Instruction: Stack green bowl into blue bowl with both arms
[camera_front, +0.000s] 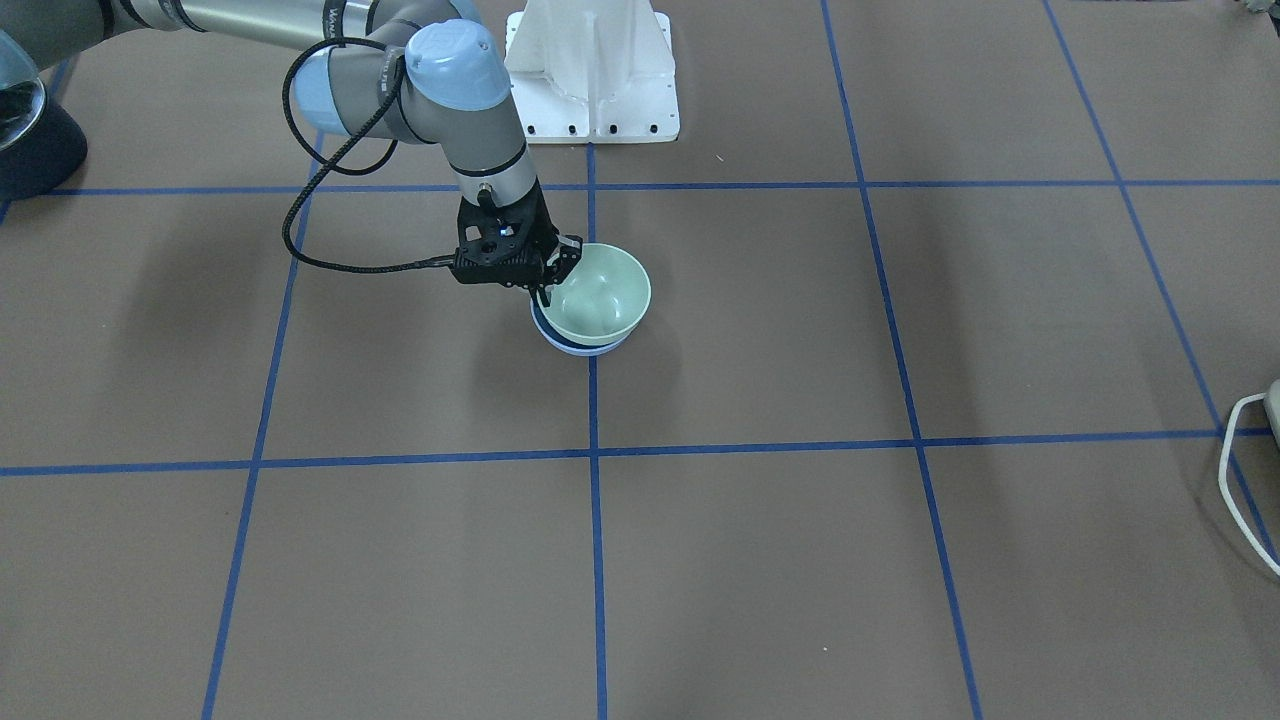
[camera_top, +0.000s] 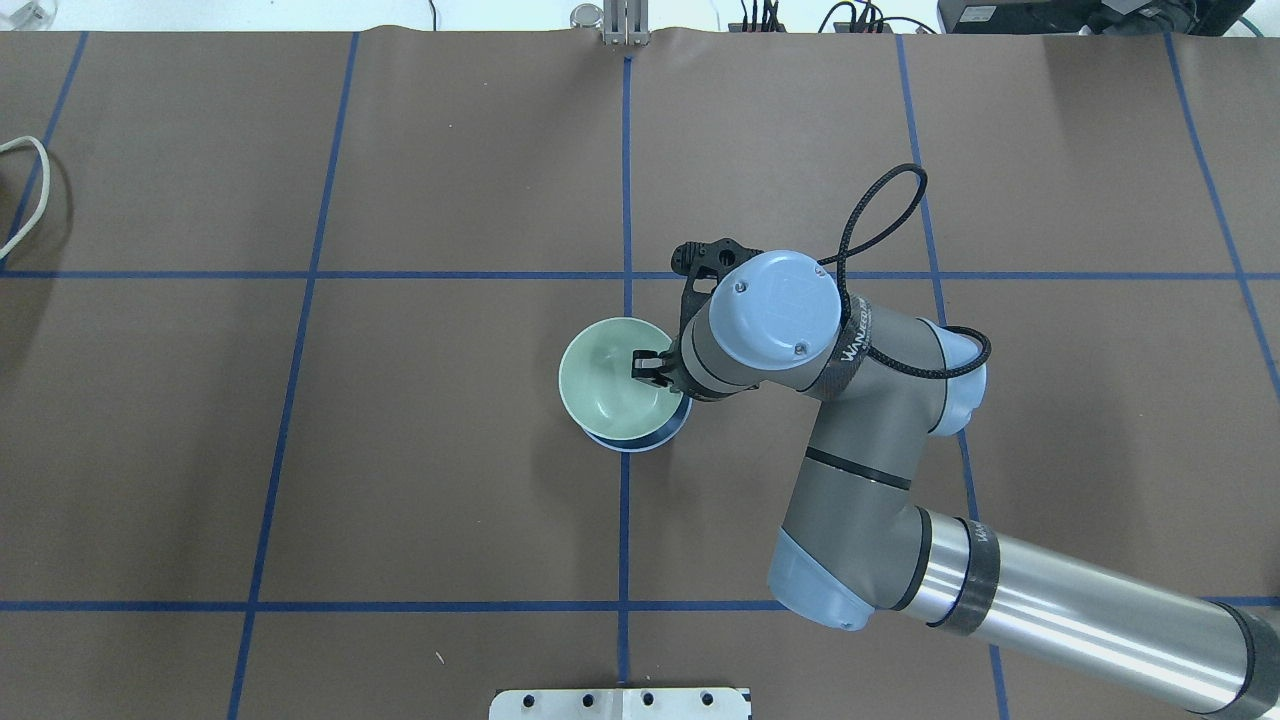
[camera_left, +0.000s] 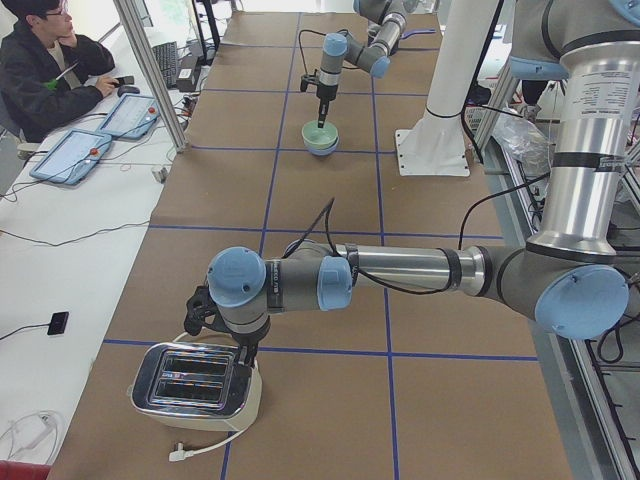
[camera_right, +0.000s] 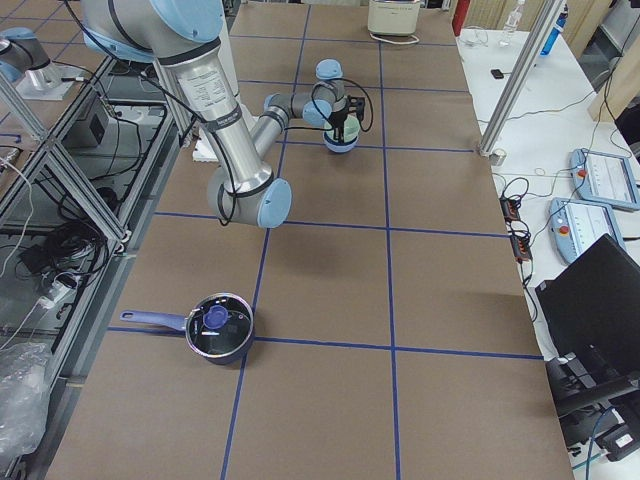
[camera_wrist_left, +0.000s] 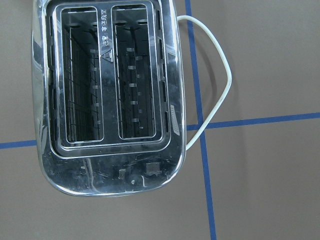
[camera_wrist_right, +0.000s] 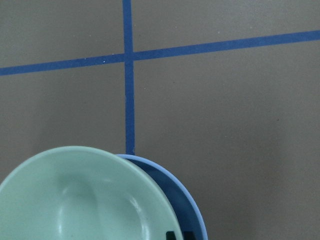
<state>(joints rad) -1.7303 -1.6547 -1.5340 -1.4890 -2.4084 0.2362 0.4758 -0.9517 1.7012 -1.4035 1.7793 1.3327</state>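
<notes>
The green bowl (camera_front: 600, 292) sits inside the blue bowl (camera_front: 585, 347), straight out in front of the white pedestal base (camera_front: 592, 80) and a short way from it. The pair rests on the blue tape line (camera_front: 594, 400) that runs across the worktop (camera_front: 800, 560) from the pedestal's middle. The green bowl is not seated level. It leans and lies off-centre, so a crescent of the blue rim shows on one side in the right wrist view.

The right arm (camera_top: 850, 460) reaches in from the pedestal's right-hand side. The right gripper (camera_front: 552, 280) comes down on the green bowl's rim on the side toward the robot's right. One finger is inside the bowl and the other outside, and they are closed narrowly on the rim.

The left arm (camera_left: 400, 268) stretches low over the worktop, far from the pedestal toward the robot's left end. The left gripper (camera_left: 225, 345) hangs just above a chrome two-slot toaster (camera_wrist_left: 105, 100). I cannot tell whether its opening is wide or narrow. The toaster's slots face up, and its white cord (camera_wrist_left: 220, 90) loops beside it.

Far from the pedestal toward the opposite end stands a dark lidded pot (camera_right: 220, 330) with a long handle.
</notes>
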